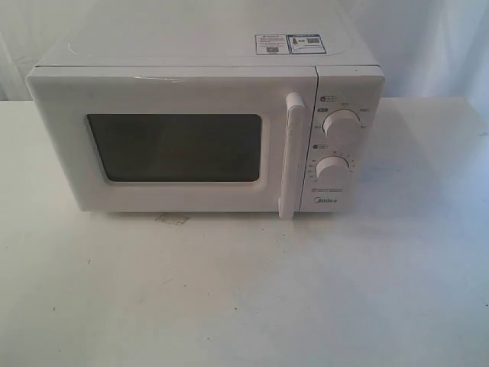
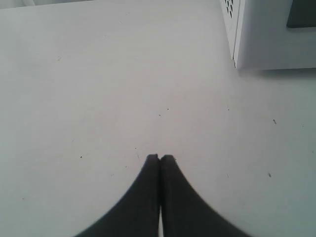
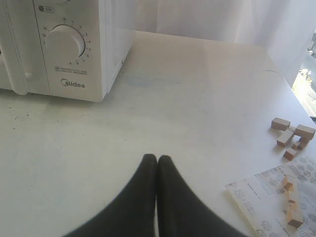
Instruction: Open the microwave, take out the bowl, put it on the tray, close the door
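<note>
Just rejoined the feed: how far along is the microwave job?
Nothing looks done: the door of the microwave is shut, handle untouched. Nothing in hand: left gripper and right gripper hang shut and empty over the table. No bowl or tray in view. Opening, taking out, placing, closing all remain.

microwave (image 1: 206, 126) on table (image 1: 244, 306), door (image 1: 172, 149) left of knobs (image 1: 336, 145)

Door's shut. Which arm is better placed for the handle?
Right, likely. The handle sits on the right edge of the door, and the right fingers face that end by the knobs. The left fingers face the opposite corner of the microwave.
</note>
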